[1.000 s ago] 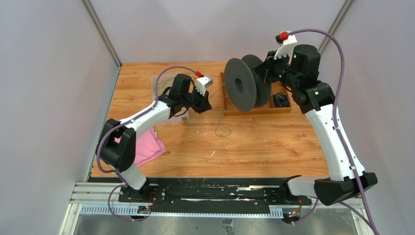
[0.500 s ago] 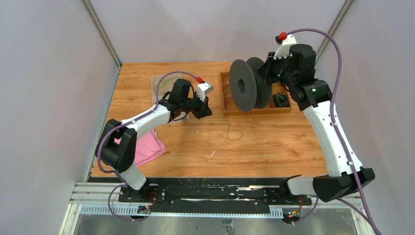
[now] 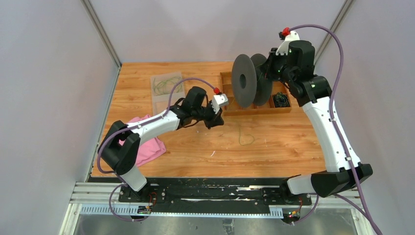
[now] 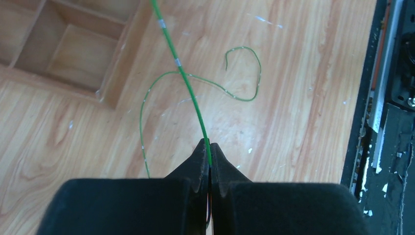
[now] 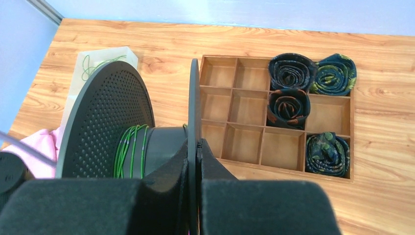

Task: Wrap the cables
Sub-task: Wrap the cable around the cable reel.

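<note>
**Green cable pinched in left fingers, spool clamped by the right**

The left gripper [image 4: 207, 147] was closed tight on the cable [image 4: 188, 88], with the thin green wire emerging right at the seam between the pressed-together fingertips. From there, one taut, straight strand ran away from the fingers toward the far side of the desk [image 3: 293, 147]. It passed beside the corner of the wooden tray [image 4: 117, 73] and left the wrist view at its top edge.

A slack length lay flat on the desk near its middle, just right of the left gripper. It curled into an open loop with its free end pointing back inward.

The right gripper [image 5: 195, 147] was clamped on the thin edge of one flange of the black spool [image 5: 105, 112]. The spool was held above the tray at the far right of the desk, flanges upright and hub axis level, roughly left to right. Several green turns of cable sat side by side on the hub, against the perforated flange.

Dark rolled items [image 5: 292, 68] filled some tray compartments. A clear bag [image 3: 164, 88] holding more green wire lay toward the far left, and a pink cloth [image 3: 147, 147] lay at the left edge.
</note>
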Controlling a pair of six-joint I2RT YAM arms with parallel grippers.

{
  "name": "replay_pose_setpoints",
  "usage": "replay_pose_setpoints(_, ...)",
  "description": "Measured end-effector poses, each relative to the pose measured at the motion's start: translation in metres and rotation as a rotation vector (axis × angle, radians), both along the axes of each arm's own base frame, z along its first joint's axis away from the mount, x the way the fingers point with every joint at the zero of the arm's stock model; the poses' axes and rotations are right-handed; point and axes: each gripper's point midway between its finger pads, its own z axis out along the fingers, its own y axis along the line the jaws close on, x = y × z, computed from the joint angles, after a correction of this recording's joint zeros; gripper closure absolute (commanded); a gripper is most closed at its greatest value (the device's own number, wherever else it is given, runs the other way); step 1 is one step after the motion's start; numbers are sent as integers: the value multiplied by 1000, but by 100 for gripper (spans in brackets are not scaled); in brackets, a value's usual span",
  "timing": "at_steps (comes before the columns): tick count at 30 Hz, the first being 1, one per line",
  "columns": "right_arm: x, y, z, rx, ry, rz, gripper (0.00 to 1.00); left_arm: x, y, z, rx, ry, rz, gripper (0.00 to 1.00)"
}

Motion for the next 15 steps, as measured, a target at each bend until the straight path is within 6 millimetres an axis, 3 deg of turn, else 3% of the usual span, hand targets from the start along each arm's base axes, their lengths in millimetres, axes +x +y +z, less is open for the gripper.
replay_pose_setpoints(4,3,-7,-7,-15,21,-42,99,-17,-19,4,5,-31,-61,100)
replay_pose_setpoints(15,16,-20,-22,-47,56,-139,99,-41,-58,26,-28,-64,-152,99)
